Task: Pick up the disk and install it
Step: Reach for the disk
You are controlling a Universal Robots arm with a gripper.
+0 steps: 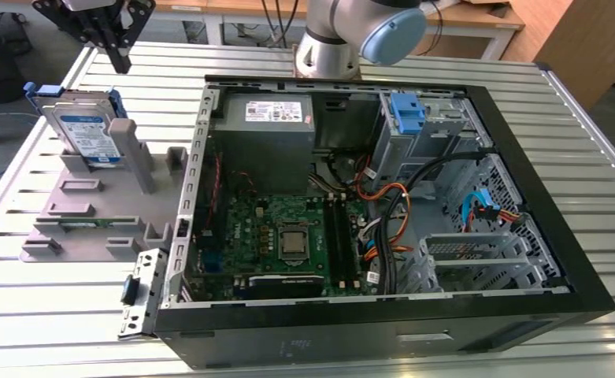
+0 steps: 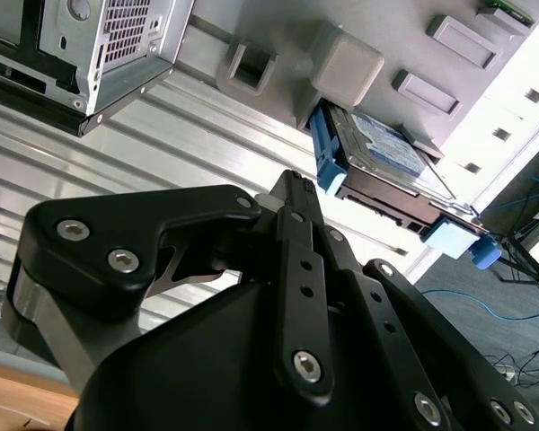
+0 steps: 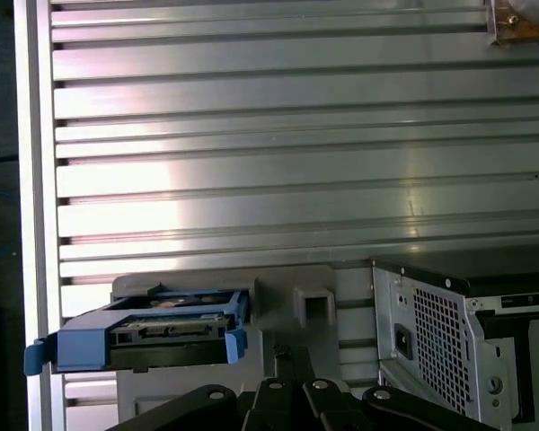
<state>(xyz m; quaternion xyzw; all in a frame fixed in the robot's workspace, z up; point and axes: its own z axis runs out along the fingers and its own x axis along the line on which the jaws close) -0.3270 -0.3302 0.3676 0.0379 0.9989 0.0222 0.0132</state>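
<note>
The disk (image 1: 84,130) is a silver drive with a white-and-blue label and blue side rails. It stands on edge in a grey holder (image 1: 87,213) on the exterior view's left, beside the open computer case (image 1: 391,319). My gripper (image 1: 120,61) hangs above and slightly behind the disk, apart from it, its black fingers drawn together to a point with nothing between them. In both wrist views the disk (image 2: 382,157) (image 3: 162,332) lies beyond the fingertips (image 2: 292,184) (image 3: 283,355).
The case holds a green motherboard (image 1: 281,232), a grey power-supply box (image 1: 270,118), an upright blue latch (image 1: 410,114) and loose cables. The ribbed metal table (image 1: 391,67) runs all around. The arm's base (image 1: 328,47) stands behind the case.
</note>
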